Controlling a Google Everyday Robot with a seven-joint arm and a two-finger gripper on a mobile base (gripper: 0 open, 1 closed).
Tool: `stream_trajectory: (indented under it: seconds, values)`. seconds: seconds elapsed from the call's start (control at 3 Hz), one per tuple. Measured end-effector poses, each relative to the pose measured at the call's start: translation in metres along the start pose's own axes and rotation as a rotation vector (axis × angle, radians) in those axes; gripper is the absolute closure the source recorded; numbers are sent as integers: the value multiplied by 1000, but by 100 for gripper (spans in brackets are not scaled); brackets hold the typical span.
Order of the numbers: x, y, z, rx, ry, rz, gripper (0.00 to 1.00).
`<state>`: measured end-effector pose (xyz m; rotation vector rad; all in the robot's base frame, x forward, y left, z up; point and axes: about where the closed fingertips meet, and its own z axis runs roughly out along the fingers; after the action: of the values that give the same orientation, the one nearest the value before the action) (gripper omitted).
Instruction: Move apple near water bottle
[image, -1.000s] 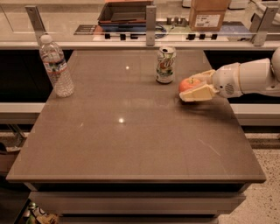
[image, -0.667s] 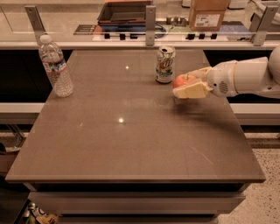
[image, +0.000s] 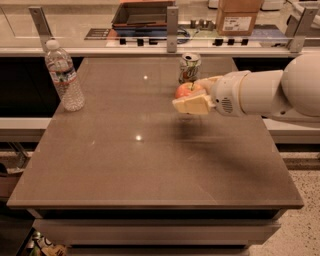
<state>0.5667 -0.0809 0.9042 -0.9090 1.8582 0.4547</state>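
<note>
The red-orange apple (image: 186, 90) is held in my gripper (image: 191, 97), lifted above the brown table (image: 150, 150) just in front of the soda can. The gripper's cream fingers (image: 192, 105) close around the apple from the right, with the white arm reaching in from the right edge. The water bottle (image: 63, 75), clear with a white cap and a red-and-white label, stands upright at the table's far left, well apart from the apple.
A green-and-white soda can (image: 189, 67) stands at the back centre, right behind the gripper. A counter with a dark tray (image: 142, 15) and a cardboard box (image: 237, 15) runs behind the table, with metal posts along it.
The gripper has carried the apple leftward, from right of the soda can to in front of it. The bottle and can have not moved.
</note>
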Motion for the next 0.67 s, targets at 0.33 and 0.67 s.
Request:
stream_trajectory:
  seconds: [0.33,0.67]
  values:
    - [-12,38,23,-26,-2,-34,100]
    - [-18,67,46,-81,1,-71,100]
